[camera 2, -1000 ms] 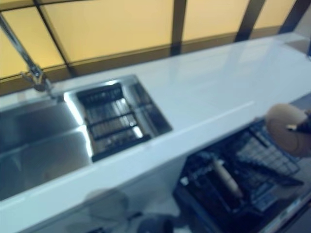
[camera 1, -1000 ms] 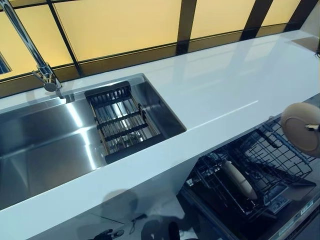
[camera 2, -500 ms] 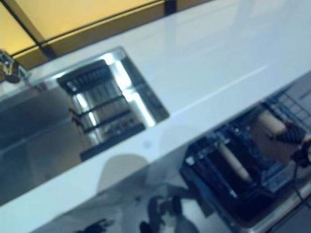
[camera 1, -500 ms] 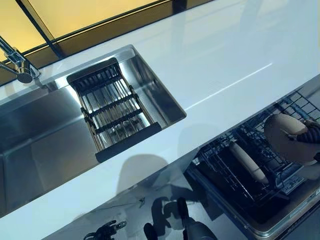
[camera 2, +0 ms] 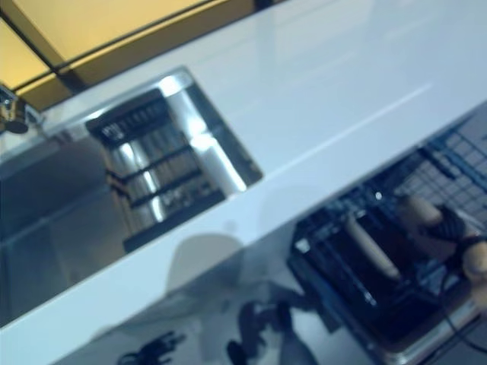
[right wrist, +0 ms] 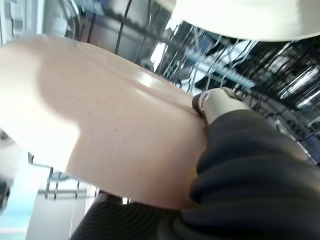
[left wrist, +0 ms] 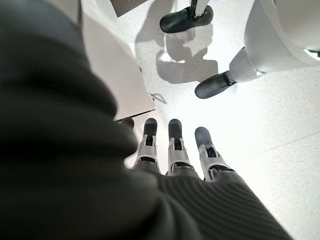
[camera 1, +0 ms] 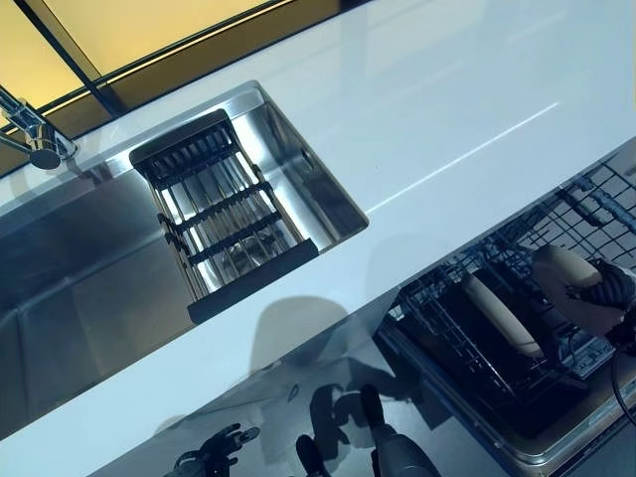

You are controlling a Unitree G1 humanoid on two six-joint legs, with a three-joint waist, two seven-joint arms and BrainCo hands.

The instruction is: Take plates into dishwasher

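A beige plate point(camera 1: 562, 275) is held on edge in my right hand point(camera 1: 608, 294), low inside the black wire dishwasher rack point(camera 1: 467, 288) at the lower right. In the right wrist view the plate point(right wrist: 100, 120) fills the picture, with my thumb point(right wrist: 216, 103) pressed on its face. A second beige plate point(camera 1: 502, 318) stands in the rack just left of it, and its rim point(right wrist: 250, 20) shows past the held plate. My left hand point(left wrist: 175, 152) hangs beside the cabinet with its fingers straight, holding nothing.
The white counter point(camera 1: 427, 119) runs across the view above the pulled-out rack. A steel sink point(camera 1: 79, 268) at the left holds a black drying rack point(camera 1: 219, 214), with the faucet point(camera 1: 35, 139) behind it. Yellow window panes line the back.
My right hand has carried the plate down from above the rack to between its wires, next to the standing plate. The camera has tilted and dipped too.
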